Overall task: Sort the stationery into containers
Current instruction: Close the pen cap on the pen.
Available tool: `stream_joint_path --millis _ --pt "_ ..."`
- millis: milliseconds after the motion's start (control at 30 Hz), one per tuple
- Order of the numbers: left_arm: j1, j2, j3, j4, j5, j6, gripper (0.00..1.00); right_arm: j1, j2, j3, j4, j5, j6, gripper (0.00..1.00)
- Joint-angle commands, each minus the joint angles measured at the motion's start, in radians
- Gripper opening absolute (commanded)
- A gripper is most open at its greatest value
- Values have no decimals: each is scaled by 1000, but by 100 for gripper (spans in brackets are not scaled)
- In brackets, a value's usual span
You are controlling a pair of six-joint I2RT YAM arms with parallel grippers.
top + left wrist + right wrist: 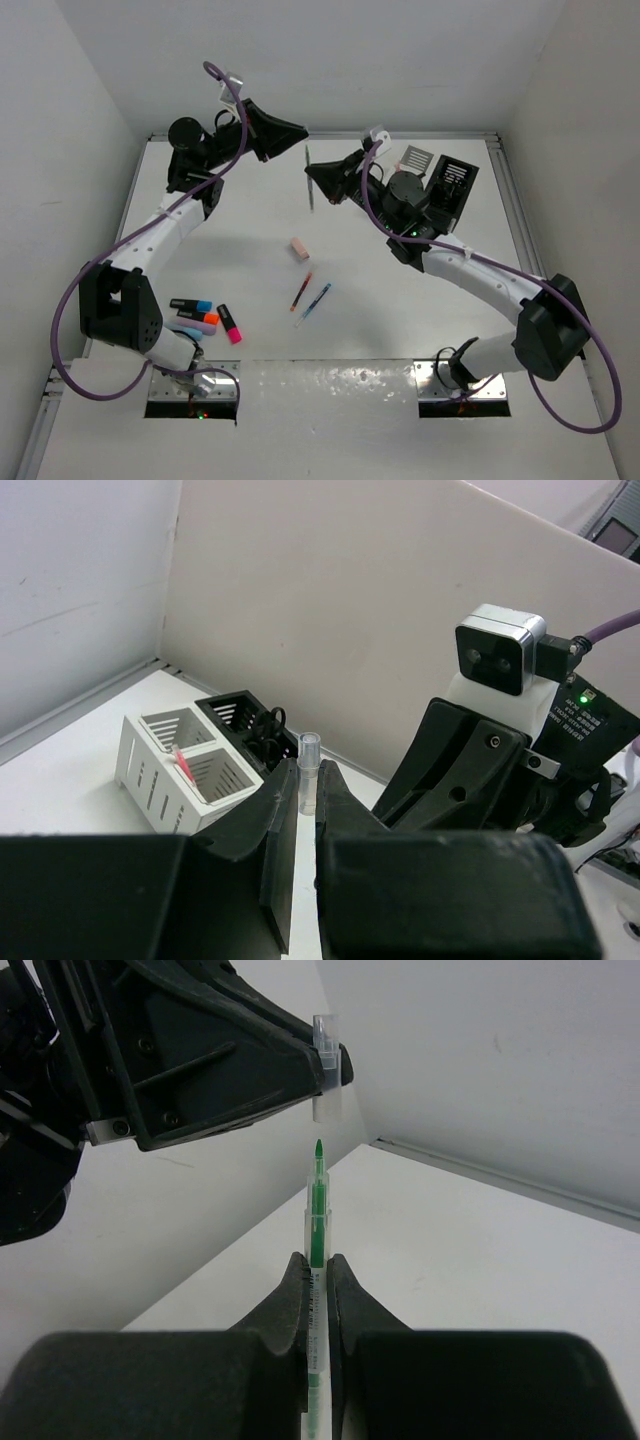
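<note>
We find the right pincer (317, 1270) clamped on a green pen (318, 1195), whose bare tip points toward the left pincer (307, 802). The left pincer grips a clear cap (308, 755) just beyond that tip, apart from it. Both hang above the counter (400, 300). At the far right of the counter a white organiser (160, 770) and a black organiser (232, 712) stand side by side. On the counter lie a pink eraser (298, 248), a red pen (302, 291), a blue pen (316, 300) and, near the left arm's base, a cluster of highlighters (205, 315).

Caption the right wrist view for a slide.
Right hand holds a green pen tip-first toward the clear cap in the left hand.
</note>
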Motion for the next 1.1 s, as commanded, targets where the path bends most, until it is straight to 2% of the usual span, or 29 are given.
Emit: stream_joint_path --millis 0,1067 --pt "-14 -42 39 15 15 21 0 7 -40 -10 20 22 -23 0" --pt "-31 -42 -5 -8 -37 -17 0 7 -5 36 72 31 -20 0"
